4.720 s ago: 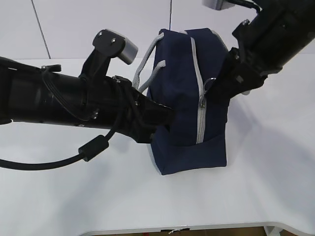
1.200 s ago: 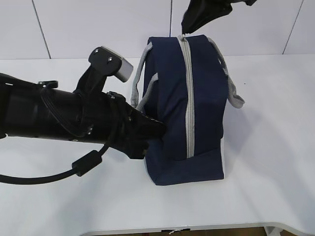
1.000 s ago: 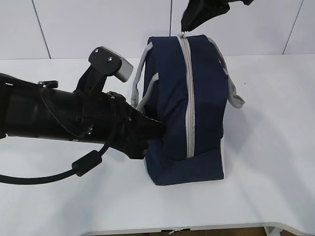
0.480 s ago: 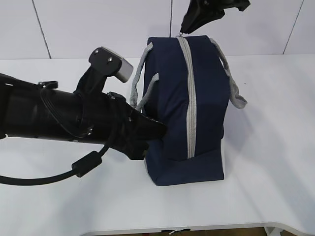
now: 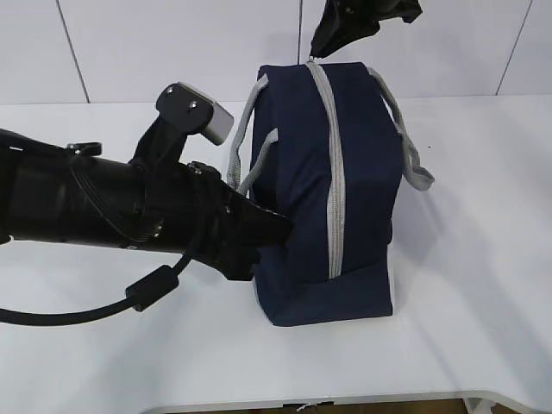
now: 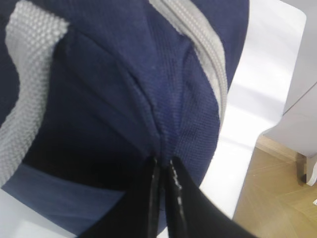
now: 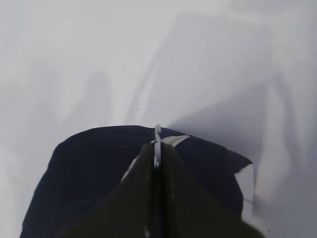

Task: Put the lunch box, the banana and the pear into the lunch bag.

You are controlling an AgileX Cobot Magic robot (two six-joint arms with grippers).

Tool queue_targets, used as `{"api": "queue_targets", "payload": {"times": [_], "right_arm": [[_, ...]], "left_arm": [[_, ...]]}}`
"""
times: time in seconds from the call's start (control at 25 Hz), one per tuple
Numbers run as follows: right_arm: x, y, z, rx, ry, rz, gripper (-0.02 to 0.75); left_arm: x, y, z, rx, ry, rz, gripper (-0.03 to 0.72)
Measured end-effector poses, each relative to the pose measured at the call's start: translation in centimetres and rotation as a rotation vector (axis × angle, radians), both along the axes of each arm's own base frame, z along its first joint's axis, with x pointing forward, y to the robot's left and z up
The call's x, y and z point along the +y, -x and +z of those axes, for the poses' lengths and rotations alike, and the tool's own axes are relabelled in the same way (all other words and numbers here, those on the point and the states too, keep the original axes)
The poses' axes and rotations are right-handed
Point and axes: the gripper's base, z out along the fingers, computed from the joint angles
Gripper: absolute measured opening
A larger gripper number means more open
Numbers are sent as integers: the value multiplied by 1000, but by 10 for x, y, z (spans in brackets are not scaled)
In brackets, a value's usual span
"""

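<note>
Right end effector, clamped on the ring pull, has drawn the zipper shut; our left end effector pinches the lunch bag mid-worktop, so packing looks finished

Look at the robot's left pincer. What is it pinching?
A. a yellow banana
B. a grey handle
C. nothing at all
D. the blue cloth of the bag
D. In the left wrist view the left pincer is shut on a fold of navy fabric on the side of the lunch bag, with the cloth puckered at its tips and the grey handle off to the side.
</note>
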Motion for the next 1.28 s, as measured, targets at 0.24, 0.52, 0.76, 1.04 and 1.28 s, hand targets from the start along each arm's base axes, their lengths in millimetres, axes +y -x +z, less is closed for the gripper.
{"api": "queue_targets", "payload": {"times": [0.24, 0.52, 0.76, 1.04, 1.28], "right_arm": [[-8, -13, -15, 22, 0, -25, 18], [-9, -26, -27, 21, -11, -31, 18], [-12, -29, -31, 16, -9, -22, 18], [-13, -30, -31, -18, 31, 22, 18], [-19, -29, -26, -70, 117, 48, 18]], "left_arm": [[0, 0, 0, 1, 2, -2, -19], [0, 0, 0, 1, 3, -3, -20], [0, 0, 0, 1, 3, -3, -20], [1, -1, -1, -11, -17, 8, -20], [6, -6, -4, -42, -79, 64, -20]]}}
